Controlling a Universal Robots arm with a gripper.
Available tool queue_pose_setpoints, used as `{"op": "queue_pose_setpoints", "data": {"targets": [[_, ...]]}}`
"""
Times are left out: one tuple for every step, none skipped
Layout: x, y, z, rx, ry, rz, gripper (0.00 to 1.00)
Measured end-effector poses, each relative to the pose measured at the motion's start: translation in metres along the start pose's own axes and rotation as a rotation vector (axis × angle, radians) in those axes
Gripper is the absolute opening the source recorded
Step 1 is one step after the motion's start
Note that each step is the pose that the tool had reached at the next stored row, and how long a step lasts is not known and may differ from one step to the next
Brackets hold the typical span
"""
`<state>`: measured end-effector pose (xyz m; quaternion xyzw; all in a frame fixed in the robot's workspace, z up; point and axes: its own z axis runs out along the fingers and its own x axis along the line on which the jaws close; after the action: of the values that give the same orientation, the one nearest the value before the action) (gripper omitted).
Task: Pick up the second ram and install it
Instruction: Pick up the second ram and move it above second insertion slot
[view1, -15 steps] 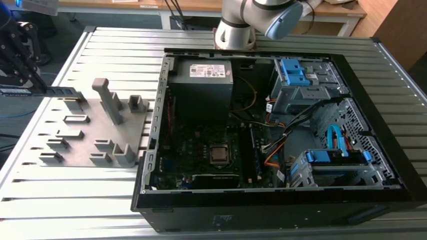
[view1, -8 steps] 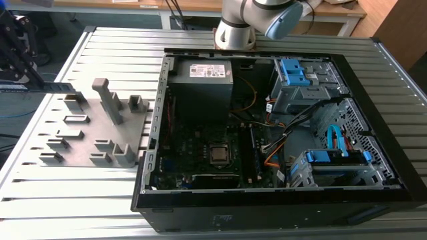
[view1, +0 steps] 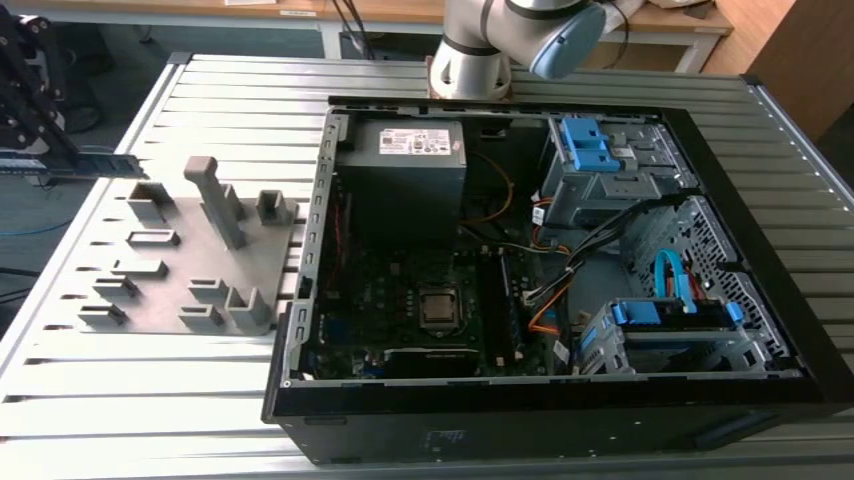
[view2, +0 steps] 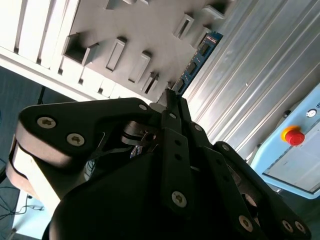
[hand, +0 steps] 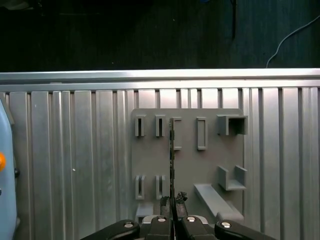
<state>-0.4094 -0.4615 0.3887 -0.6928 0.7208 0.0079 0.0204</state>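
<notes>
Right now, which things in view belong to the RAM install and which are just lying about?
Job: second ram, gripped by the end effector; open computer case; motherboard.

Lying about: grey holder tray; slatted table; red stop button.

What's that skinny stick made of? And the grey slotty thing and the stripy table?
The second ram looks like blue-green circuit board with black chips, probably fibreglass and plastic. The grey holder looks like matte plastic, dull and even. The table looks like ribbed metal, likely aluminium, by its silvery shine.
</notes>
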Motion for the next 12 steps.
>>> {"op": "queue_pose_setpoints", "data": {"targets": [[-0.0001,0.0000,-0.0021,0.0000,0.0000,0.000,0.14],[-0.0002,-0.0001,-0.0044,0.0000,-0.0001,0.000,0.14],[-0.0003,-0.0001,-0.0067,0.0001,-0.0001,0.000,0.14],[-0.0003,-0.0001,-0.0086,0.0001,-0.0002,0.000,0.14],[-0.0004,-0.0002,-0.0105,0.0000,-0.0002,0.000,0.14],[-0.0005,-0.0001,-0.0112,0.0001,-0.0007,0.000,0.14],[-0.0004,-0.0001,-0.0111,0.0002,-0.0011,0.000,0.14],[-0.0005,-0.0002,-0.0111,0.0003,-0.0015,0.000,0.14],[-0.0005,-0.0002,-0.0112,0.0001,-0.0017,0.000,0.14],[-0.0005,-0.0002,-0.0112,0.0000,-0.0019,0.000,0.14],[-0.0005,-0.0002,-0.0113,0.0000,-0.0022,0.000,0.14],[-0.0005,-0.0002,-0.0113,0.0000,-0.0023,0.000,0.14]]}}
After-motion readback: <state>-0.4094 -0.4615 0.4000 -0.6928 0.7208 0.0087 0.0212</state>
